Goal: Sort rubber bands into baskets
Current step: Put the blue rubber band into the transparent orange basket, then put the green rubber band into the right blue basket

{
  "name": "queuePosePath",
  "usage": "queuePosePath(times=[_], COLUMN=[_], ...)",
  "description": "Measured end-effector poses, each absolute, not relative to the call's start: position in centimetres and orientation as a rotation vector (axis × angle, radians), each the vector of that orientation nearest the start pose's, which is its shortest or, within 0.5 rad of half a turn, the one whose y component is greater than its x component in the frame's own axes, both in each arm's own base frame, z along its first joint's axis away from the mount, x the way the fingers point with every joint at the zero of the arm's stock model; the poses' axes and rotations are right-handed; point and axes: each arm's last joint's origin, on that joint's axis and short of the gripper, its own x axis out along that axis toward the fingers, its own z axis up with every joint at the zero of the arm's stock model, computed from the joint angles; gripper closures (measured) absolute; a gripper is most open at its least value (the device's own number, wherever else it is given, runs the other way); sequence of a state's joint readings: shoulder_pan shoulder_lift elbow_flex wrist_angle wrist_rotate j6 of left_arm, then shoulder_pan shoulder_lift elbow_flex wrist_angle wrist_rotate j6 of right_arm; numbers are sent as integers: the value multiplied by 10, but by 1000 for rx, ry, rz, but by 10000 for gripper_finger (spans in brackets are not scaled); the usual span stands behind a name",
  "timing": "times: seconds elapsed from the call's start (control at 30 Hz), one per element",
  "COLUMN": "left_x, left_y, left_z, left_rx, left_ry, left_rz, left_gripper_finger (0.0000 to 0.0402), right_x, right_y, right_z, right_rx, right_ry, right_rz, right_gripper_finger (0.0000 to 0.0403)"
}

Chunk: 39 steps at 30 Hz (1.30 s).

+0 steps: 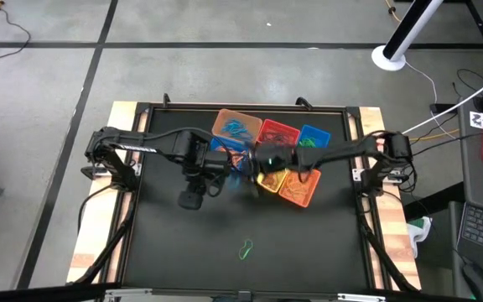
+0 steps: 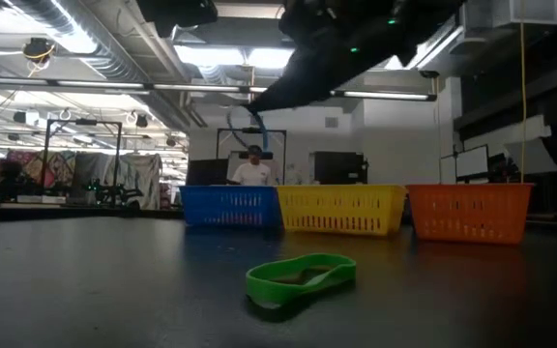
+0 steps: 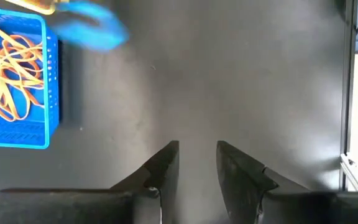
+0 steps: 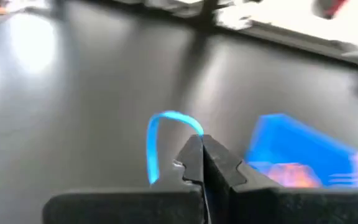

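Note:
My right gripper (image 4: pixel 202 149) is shut on a blue rubber band (image 4: pixel 160 134) and hangs above the table beside the cluster of baskets (image 1: pixel 277 134). My left gripper (image 3: pixel 197 155) points straight down over bare table just left of them, open, with nothing between its fingers. A blue basket (image 3: pixel 17 81) beside it holds orange bands. The tan-orange basket (image 1: pixel 237 127) holds blue bands. A green rubber band (image 2: pixel 301 277) lies flat on the table near the front edge, also seen in the high view as a green band (image 1: pixel 246 249). My right gripper pinches the blue band between its two shut fingertips, at one spot on the loop (image 4: pixel 194 129). The fingers slant down from the table's right side. The rest of the loop (image 2: pixel 245 121) curls free beside and below the tips, clear of the table.
Red (image 1: pixel 277 134), blue (image 1: pixel 313 138), yellow (image 1: pixel 268 179) and orange (image 1: pixel 302 188) baskets stand close together at the table's far middle. Wide dark table stretches from the baskets to the near edge. A person stands in the room beyond (image 2: pixel 252 169).

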State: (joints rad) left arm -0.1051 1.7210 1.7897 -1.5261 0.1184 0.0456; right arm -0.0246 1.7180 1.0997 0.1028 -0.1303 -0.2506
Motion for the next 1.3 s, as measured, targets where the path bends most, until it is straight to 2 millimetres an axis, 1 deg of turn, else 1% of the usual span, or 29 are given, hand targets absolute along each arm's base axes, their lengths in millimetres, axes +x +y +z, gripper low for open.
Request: queuePosePath(times=[0.13,0.27,0.4,0.53,0.63,0.77,0.83,0.97,1.1,1.23,1.3], left_x=[311,314,319,326,329,333,335,341,351,361,363], left_y=[-36,-37,-37,-38,-38,-39,-39,-39,-40,-41,-42], left_z=[346,346,347,349,350,351,352,352,342,325,318], left_rx=[27,37,42,50,80,112,127,141,148,151,152], left_ry=[1433,1395,1339,1264,1231,1186,1161,1111,1063,1000,991], left_rz=[-216,-225,-230,-236,-258,-278,-287,-294,-295,-292,-292], left_gripper_finger=[298,298,298,298,298,298,298,298,299,299,299], right_x=[381,376,363,355,352,352,353,353,352,344,338], right_y=[-54,-103,-141,-164,-173,-177,-178,-178,-179,-176,-172], right_z=[244,257,256,247,238,228,225,224,224,222,231], right_rx=[-252,-263,-237,-202,-174,-158,-156,-159,-166,-139,-112], right_ry=[460,451,473,515,558,599,605,612,629,720,779], right_rz=[-13,-205,-299,-315,-299,-297,-300,-315,-354,-346,-328], right_gripper_finger=[402,402,402,402,402,395,378,322,268,241,236])
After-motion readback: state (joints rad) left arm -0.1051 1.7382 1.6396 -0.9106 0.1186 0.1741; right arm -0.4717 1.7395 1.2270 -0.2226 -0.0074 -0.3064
